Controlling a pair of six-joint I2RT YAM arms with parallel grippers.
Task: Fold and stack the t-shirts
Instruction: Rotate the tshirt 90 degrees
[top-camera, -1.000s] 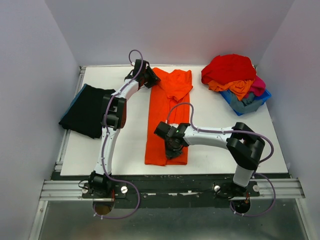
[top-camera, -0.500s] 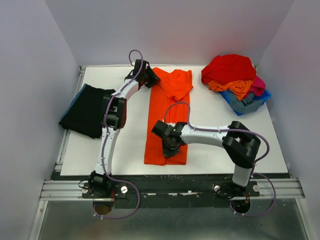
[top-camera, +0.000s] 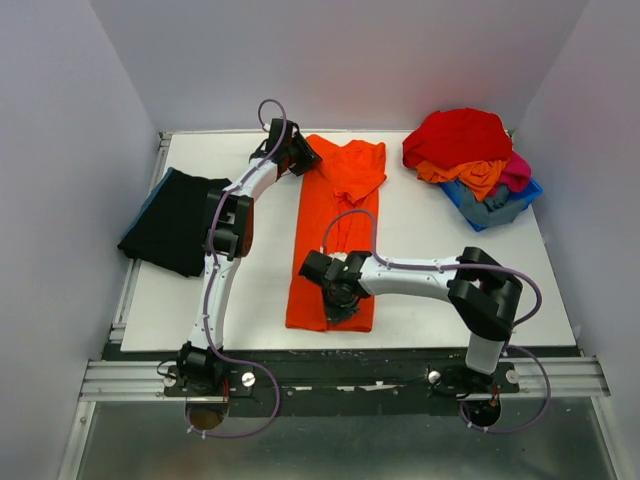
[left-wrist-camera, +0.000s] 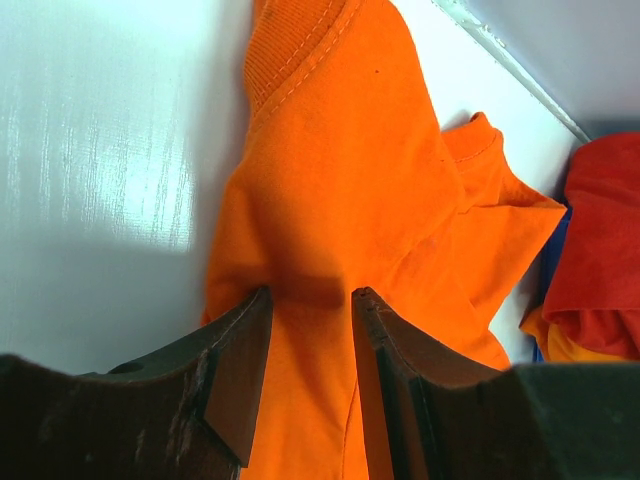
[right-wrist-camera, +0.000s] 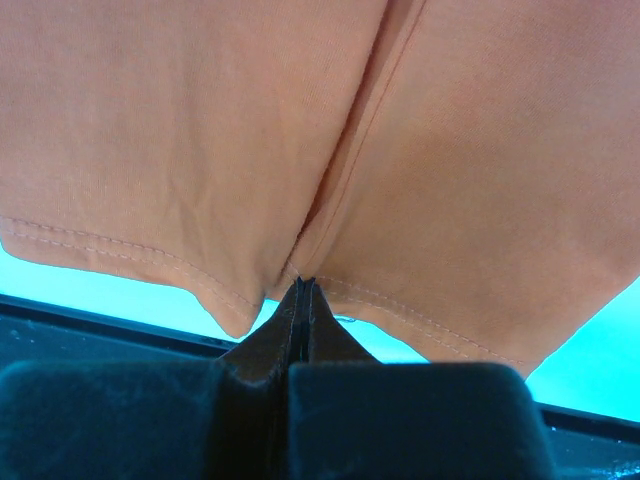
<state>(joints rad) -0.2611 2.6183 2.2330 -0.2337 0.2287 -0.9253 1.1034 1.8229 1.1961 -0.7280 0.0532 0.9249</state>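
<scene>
An orange t-shirt (top-camera: 337, 225), folded into a long strip, lies down the middle of the white table (top-camera: 450, 270). My left gripper (top-camera: 301, 160) is at its far left corner by the collar. In the left wrist view that gripper (left-wrist-camera: 311, 295) is open, its fingers (left-wrist-camera: 243, 370) straddling the orange fabric (left-wrist-camera: 350, 170). My right gripper (top-camera: 336, 306) is at the shirt's near end. In the right wrist view it (right-wrist-camera: 305, 283) is shut on the stitched hem (right-wrist-camera: 400, 300), which bunches into a crease there.
A folded black shirt (top-camera: 172, 220) lies at the table's left edge. A blue bin (top-camera: 500, 208) at the far right holds a heap of red, orange, pink and grey clothes (top-camera: 462, 140). The table's near edge (top-camera: 340, 350) runs close to the right gripper.
My right gripper has slid left and toward the near edge with the hem in it, pulling the shirt's lower end slightly left. The left arm has stayed put.
</scene>
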